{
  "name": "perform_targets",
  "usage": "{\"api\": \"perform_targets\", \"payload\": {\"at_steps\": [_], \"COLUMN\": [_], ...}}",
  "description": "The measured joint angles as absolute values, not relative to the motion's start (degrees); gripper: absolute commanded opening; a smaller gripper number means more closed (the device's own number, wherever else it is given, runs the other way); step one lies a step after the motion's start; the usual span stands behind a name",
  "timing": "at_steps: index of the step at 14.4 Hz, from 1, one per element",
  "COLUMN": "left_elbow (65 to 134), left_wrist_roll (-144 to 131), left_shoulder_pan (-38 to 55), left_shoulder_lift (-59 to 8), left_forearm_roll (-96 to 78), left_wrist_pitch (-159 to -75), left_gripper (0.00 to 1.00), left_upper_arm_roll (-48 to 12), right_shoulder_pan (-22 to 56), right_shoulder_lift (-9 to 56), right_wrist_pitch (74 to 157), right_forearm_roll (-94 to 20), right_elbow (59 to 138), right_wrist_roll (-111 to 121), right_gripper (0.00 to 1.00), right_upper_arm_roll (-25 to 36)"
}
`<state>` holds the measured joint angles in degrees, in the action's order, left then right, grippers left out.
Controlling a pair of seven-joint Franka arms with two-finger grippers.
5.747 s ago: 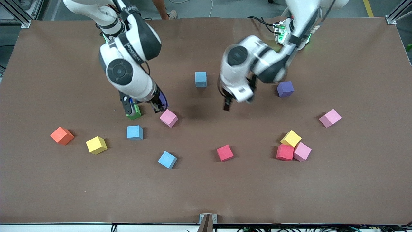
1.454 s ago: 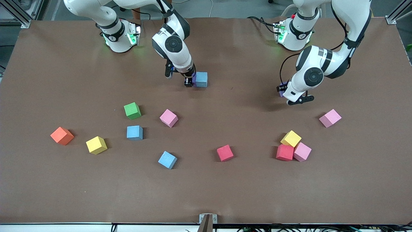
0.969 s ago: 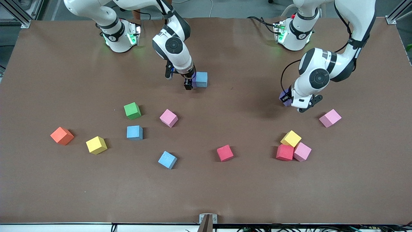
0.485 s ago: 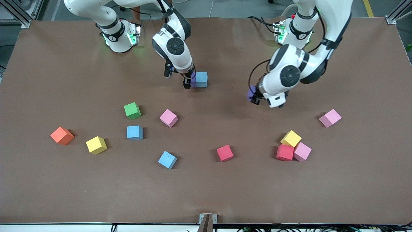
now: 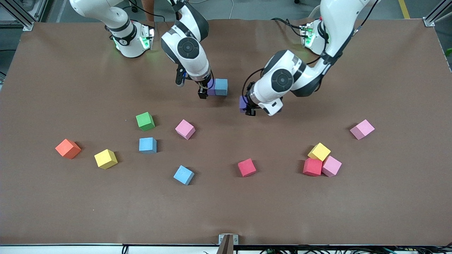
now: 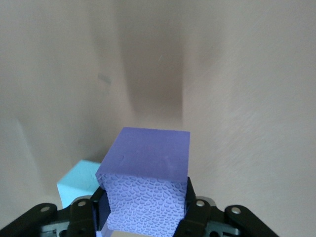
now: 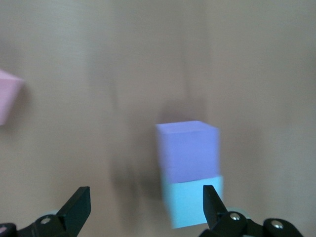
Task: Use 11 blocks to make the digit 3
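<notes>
Carried toward the table's middle since half a second ago, a small matte purple cube (image 5: 242, 103) is clamped in the left gripper (image 5: 247, 106), aloft. Right gripper (image 5: 204, 89), fingers apart, has risen above the purple-and-blue cube pair (image 5: 216, 87).

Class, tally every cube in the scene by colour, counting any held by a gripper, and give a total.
Purple: 2
Light blue: 3
Pink: 3
Green: 1
Red: 2
Yellow: 2
Orange: 1
Total: 14
</notes>
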<state>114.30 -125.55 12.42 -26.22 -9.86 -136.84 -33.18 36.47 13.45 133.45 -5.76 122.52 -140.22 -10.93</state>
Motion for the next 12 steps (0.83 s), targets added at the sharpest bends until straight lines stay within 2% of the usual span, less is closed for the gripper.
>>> {"api": "perform_targets", "payload": {"at_steps": [5,12], "left_elbow": [115.2,122.7], "left_wrist_roll": [-134.2,-135.0], "left_shoulder_pan": [17.8,18.1], "left_shoulder_lift": [-29.4,-27.0], "left_forearm_roll": [-9.9,-9.9], "left_wrist_pitch": [-140.9,-146.3], "left_gripper": [0.09,0.08], "left_upper_arm_roll": [-33.2,-34.4], "right_shoulder_pan": [30.4,29.2], "right_shoulder_lift": [14.4,18.3], "right_wrist_pitch": [134.2,142.1], "right_forearm_roll": [12.6,14.9], "right_elbow": [117.3,114.5], "right_wrist_roll": [-140.1,-139.4], "right_gripper": [1.00,1.00], "right_upper_arm_roll": [-8.8,-9.0]}}
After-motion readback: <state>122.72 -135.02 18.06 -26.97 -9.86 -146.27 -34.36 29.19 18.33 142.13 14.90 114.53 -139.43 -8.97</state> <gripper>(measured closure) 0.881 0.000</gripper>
